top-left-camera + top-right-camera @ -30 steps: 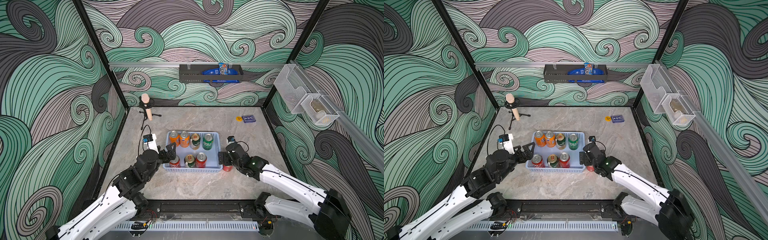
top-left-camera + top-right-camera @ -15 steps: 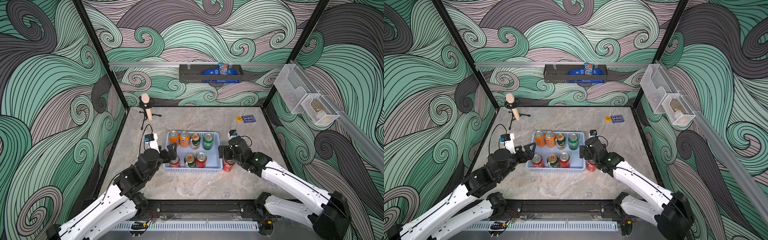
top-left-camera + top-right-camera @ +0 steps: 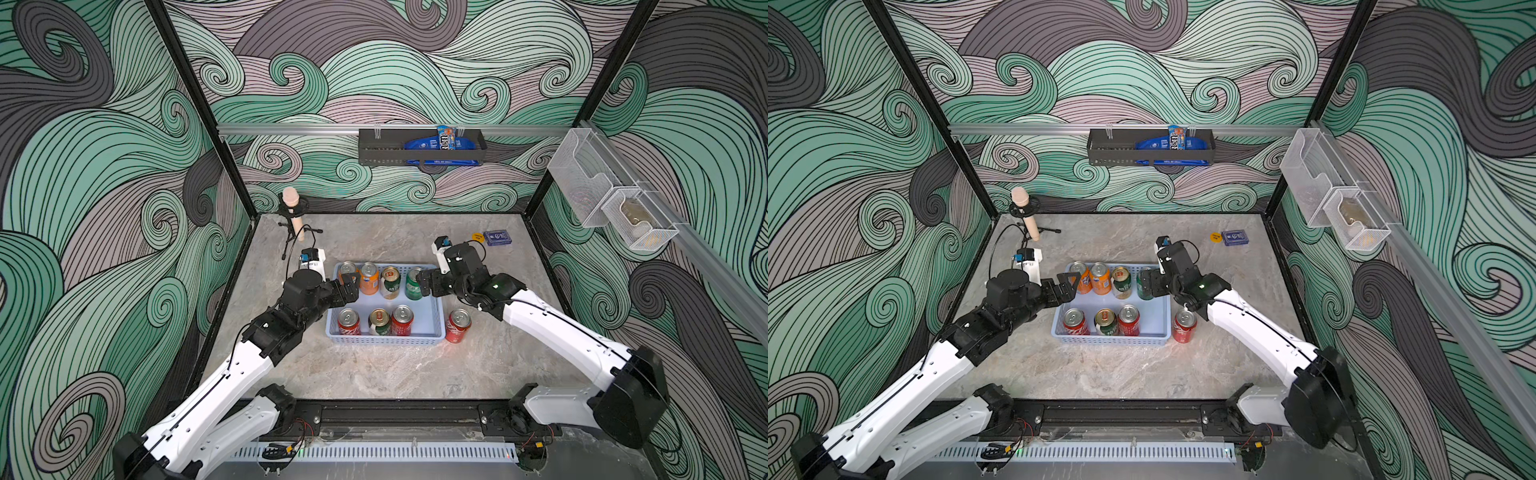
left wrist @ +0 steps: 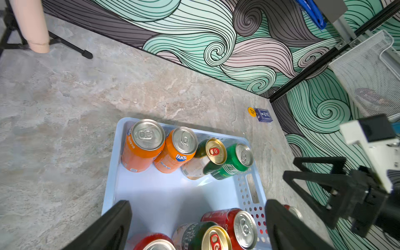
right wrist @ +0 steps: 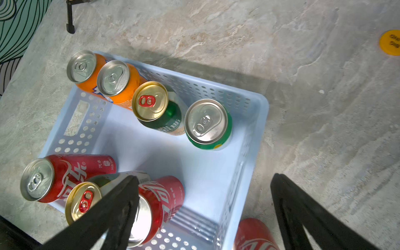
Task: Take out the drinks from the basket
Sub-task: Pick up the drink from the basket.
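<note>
Basket: I am seeing the light-blue basket (image 3: 386, 340) sitting mid-table and holding 7 cans, 4 in the far row and 3 in the near row.
Already out: 1 red can (image 3: 458, 325) is standing upright on the table, just beside the basket's right end wall.
Right gripper: the right gripper (image 5: 204, 176) is hanging over the basket's right end with fingers spread wide, gripping nothing. The green can (image 5: 207, 123) is sitting ahead of the gap, untouched.
Left gripper: the left gripper (image 4: 197, 203) is hovering over the left end, also spread wide and empty, near the orange cans (image 4: 142, 149).
Step, my reading: I am lining the right arm up on the green can.
Risk 1: the gold-topped can (image 5: 151, 104) is crowding the green one, so a finger pushing between them could be tipping either.
Risk 2: the outer finger is working close to the perforated wall, and catching it would be dragging the basket.
Risk 3: the right forearm is passing above the red can outside, and dropping low could be knocking it over.
</note>
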You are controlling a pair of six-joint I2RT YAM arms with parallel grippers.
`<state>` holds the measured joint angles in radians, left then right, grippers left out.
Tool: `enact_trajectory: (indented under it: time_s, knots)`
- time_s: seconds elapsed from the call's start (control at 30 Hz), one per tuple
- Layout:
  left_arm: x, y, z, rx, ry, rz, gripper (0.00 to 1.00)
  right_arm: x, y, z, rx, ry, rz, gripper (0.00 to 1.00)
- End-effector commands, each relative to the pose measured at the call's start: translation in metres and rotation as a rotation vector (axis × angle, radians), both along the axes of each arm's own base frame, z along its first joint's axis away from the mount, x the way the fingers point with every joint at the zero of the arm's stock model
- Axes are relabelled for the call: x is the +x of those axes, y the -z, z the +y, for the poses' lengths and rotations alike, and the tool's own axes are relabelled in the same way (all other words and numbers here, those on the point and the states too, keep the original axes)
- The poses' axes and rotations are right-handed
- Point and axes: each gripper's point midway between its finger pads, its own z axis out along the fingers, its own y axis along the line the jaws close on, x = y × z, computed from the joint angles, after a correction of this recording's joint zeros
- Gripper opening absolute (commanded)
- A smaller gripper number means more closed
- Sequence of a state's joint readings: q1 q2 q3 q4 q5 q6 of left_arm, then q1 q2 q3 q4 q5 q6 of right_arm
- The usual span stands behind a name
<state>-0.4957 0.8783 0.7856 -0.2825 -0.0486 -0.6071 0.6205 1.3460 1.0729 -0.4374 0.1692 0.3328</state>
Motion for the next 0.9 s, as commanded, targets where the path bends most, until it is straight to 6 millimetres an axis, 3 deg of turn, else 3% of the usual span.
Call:
enact_trajectory:
  time_s: [0.0,0.43,0.57,0.87]
  knots:
    - [0.005,-0.019,-0.013,-0.050,0.136,-0.030,0.99,0.003,-0.009,0.013,0.031,-0.054,0.005,0.94]
    - [0.020,0.022,0.012,0.022,0.149,0.001,0.99,0.011,0.012,0.015,0.003,-0.021,0.050,0.91]
    - [0.022,0.019,0.017,0.000,0.138,-0.008,0.99,0.013,0.023,0.015,-0.023,-0.015,0.069,0.89]
    - [0.024,0.022,0.023,-0.026,0.134,0.002,0.99,0.012,0.024,0.014,-0.032,-0.011,0.066,0.90]
